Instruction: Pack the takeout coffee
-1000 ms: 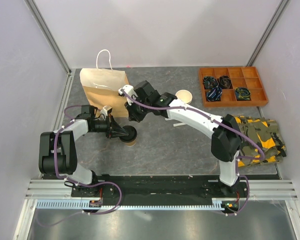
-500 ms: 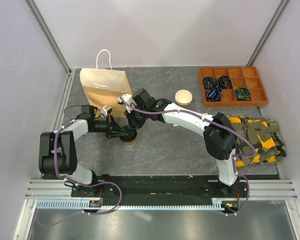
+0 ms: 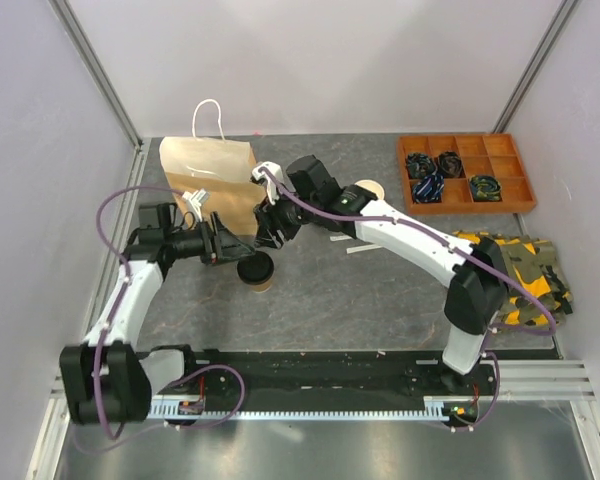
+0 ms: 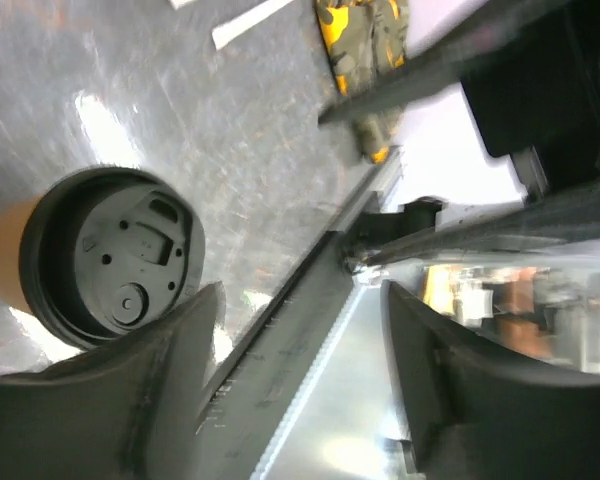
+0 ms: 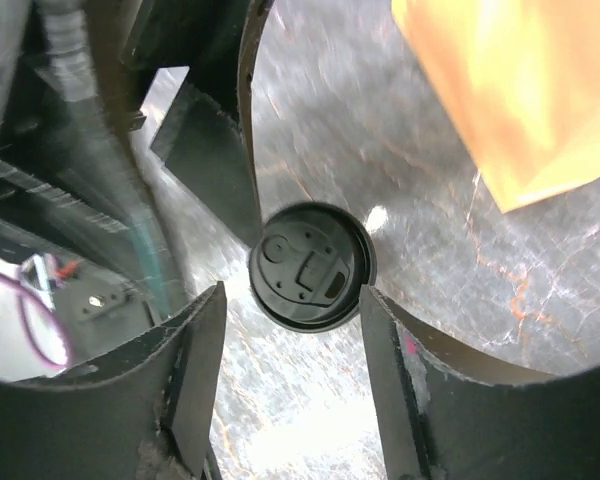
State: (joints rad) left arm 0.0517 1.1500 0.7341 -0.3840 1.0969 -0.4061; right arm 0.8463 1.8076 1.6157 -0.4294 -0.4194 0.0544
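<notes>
A tan takeout coffee cup (image 3: 256, 271) with a black lid (image 5: 312, 265) stands upright on the grey table, free of both grippers. My left gripper (image 3: 223, 247) is just left of it, open, with nothing between its fingers (image 4: 170, 390); the lidded cup (image 4: 110, 258) lies off to their right. My right gripper (image 3: 270, 228) hovers behind and above the cup, open; in its wrist view the lid shows just beyond my right gripper (image 5: 292, 300). A second, open cup (image 3: 368, 189) stands behind the right arm, partly hidden.
The tan paper bag (image 3: 208, 180) with white handles lies at the back left, close behind both grippers. An orange compartment tray (image 3: 465, 172) sits at the back right, a camouflage cloth (image 3: 520, 275) at the right edge. A white strip (image 3: 361, 248) lies mid-table.
Both grippers have opened near the lidded cup. The left gripper drew up, the right one drew up a little. The cup stays upright.
</notes>
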